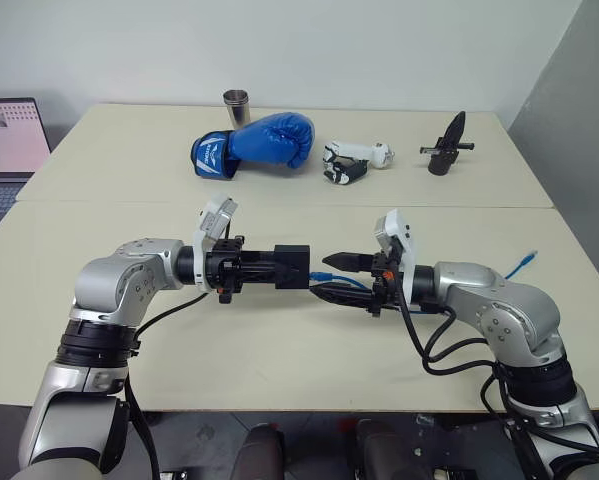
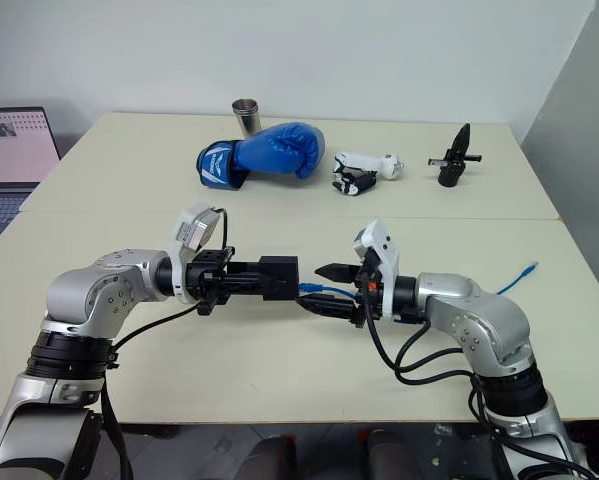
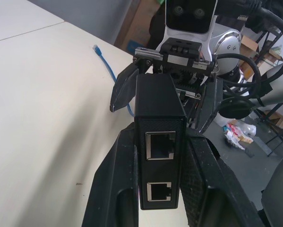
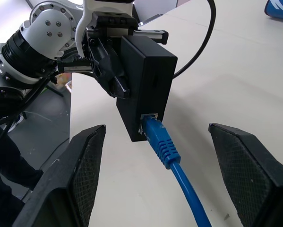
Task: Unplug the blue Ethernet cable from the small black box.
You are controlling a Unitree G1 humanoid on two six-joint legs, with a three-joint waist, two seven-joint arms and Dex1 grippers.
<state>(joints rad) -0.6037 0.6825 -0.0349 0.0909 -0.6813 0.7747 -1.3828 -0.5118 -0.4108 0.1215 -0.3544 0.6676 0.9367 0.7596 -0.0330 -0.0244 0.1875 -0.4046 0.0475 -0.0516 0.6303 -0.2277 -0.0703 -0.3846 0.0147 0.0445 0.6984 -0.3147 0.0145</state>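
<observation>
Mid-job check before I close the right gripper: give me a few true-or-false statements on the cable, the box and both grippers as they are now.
1. The left gripper is shut on the small black box, held above the table. True.
2. The blue Ethernet cable is already out of the box. False: its plug sits in a port on the box's edge.
3. The right gripper is clamped on the cable. False: its fingers stand open either side of the plug, not touching it.
4. The cable's free end lies on the table beyond the right arm. True.
5. The blue boxing glove sits between the two grippers. False: it lies at the table's far side, beside a metal cup.
</observation>
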